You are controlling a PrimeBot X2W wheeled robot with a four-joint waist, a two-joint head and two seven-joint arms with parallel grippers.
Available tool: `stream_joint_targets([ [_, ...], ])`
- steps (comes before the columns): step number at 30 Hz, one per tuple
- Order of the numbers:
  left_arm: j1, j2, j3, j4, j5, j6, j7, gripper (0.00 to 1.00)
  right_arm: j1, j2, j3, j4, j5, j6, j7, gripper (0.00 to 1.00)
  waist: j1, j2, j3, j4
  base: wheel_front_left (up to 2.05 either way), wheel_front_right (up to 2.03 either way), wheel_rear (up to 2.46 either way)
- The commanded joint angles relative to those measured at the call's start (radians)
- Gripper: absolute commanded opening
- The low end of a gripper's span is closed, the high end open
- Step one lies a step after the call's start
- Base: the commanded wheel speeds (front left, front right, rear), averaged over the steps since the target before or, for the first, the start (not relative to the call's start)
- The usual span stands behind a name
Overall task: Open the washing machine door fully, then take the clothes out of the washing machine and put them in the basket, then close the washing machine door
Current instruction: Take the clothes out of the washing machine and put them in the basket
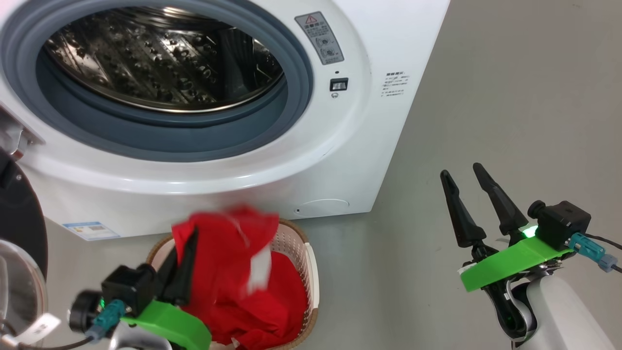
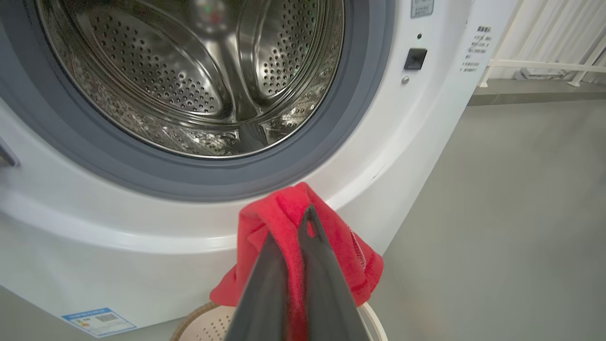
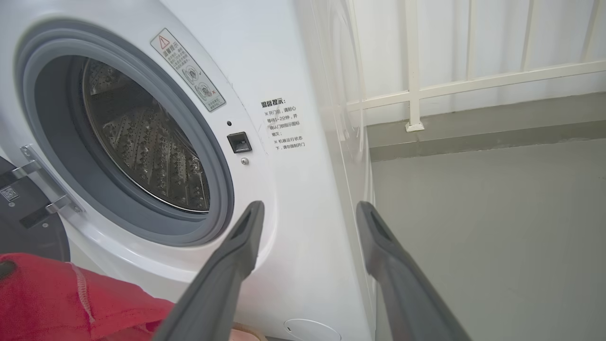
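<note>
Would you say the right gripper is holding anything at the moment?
No, the right gripper stands open with nothing between its fingers.

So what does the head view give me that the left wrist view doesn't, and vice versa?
Head view: the right gripper, open, the washing machine door at the left edge, and clothes lying in the basket. Left wrist view: a white railing in the background. Both: the washing machine, its steel drum, and the left gripper shut on clothes.
</note>
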Motion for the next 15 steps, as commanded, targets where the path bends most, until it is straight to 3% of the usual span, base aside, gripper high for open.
stream_joint_targets([
  [1, -0.027, 0.011, 0.033, 0.019, -0.013, -0.017, -0.02, 0.0, 0.007, -0.005, 0.019, -0.022, 0.006, 0.002, -0.012, 1.0, -0.0001, 0.0, -0.001, -0.003, 0.0, 0.0, 0.0],
  [9, -0.131, -0.061, -0.003, 0.398, -0.049, -0.133, -0.089, 0.0, 0.001, -0.007, 0.024, -0.019, 0.007, 0.002, -0.012, 1.0, -0.0001, 0.0, 0.002, -0.01, 0.0, 0.0, 0.0],
  [15, -0.226, -0.115, -0.019, 0.682, -0.045, -0.19, -0.12, 0.0, -0.008, -0.008, 0.033, -0.019, 0.011, 0.002, -0.012, 1.0, -0.0001, 0.0, 0.013, -0.026, 0.0, 0.0, 0.0],
])
